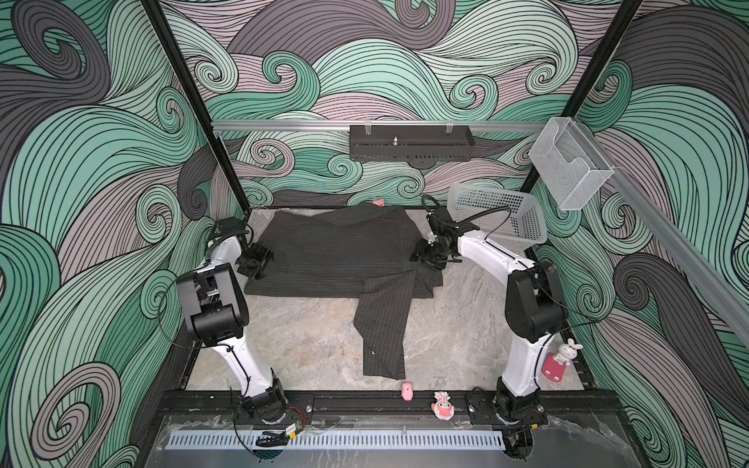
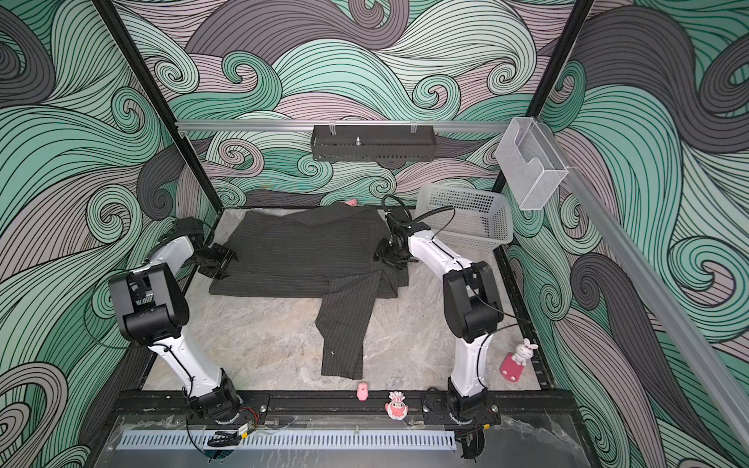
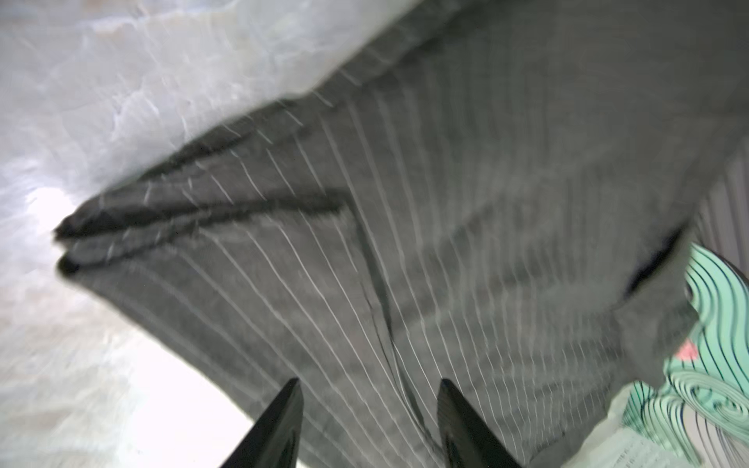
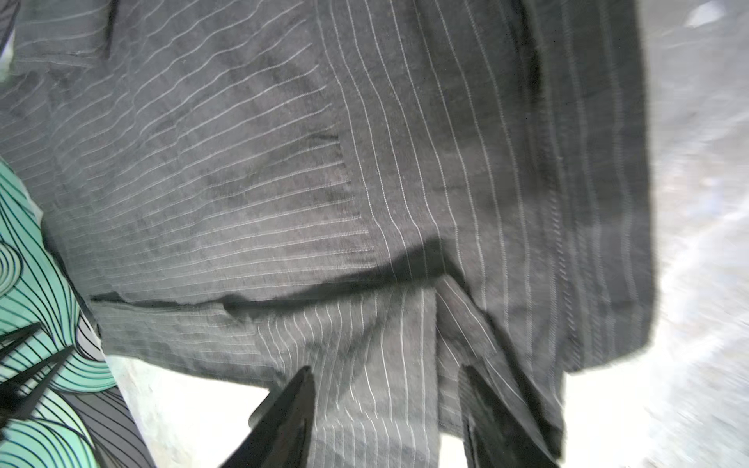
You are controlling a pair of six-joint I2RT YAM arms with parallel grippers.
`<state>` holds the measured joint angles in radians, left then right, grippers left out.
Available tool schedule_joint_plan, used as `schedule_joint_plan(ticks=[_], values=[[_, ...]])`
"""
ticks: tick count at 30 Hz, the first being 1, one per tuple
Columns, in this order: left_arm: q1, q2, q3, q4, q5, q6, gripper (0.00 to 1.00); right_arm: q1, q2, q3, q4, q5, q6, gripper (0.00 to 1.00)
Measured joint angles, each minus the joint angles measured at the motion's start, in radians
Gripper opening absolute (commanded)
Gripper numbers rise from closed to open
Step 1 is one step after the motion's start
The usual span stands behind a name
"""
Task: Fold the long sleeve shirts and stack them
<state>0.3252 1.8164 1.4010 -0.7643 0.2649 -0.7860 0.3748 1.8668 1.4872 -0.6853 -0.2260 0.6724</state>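
Shirt (image 1: 336,251), collar end indistinct, wrist views blurry (left jaws and right jaws half apart, empty)

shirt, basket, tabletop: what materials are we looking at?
Shirt: woven cloth, matte charcoal with thin pale pinstripes; it drapes in soft folds.
Basket: likely moulded plastic, translucent white, walls perforated in a regular grid.
Tabletop: marble-look, grey-beige veining, slight sheen; real stone or printed laminate, cannot tell.

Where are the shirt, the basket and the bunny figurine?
shirt (image 1: 336,251): in a top view, middle of its body
basket (image 1: 529,225): in a top view, side wall
bunny figurine (image 1: 567,351): in a top view, its middle
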Motion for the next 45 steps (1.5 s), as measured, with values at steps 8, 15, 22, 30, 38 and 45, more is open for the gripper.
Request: schedule_joint_plan(ticks=[8,15,22,30,38,45], values=[[-0.175,-0.286,-0.249,-0.029,0.042,0.105,0.54,0.175,-0.315,-0.283,-0.025,0.033,-0.036,0.60],[-0.171,-0.367,-0.376,-0.065,0.042,0.141,0.54,0.420,-0.334,-0.518,0.007,0.012,0.064,0.62],[-0.171,-0.451,-0.375,-0.074,0.042,0.166,0.53,0.492,-0.216,-0.546,0.119,-0.032,0.146,0.57],[-0.172,-0.504,-0.446,-0.083,0.059,0.177,0.52,0.521,-0.141,-0.523,0.225,-0.115,0.174,0.42],[-0.279,-0.591,-0.617,-0.075,0.111,0.161,0.47,0.519,-0.052,-0.465,0.362,-0.221,0.203,0.45],[-0.446,-0.599,-0.741,0.005,0.148,0.091,0.47,0.517,-0.010,-0.448,0.449,-0.263,0.237,0.27]])
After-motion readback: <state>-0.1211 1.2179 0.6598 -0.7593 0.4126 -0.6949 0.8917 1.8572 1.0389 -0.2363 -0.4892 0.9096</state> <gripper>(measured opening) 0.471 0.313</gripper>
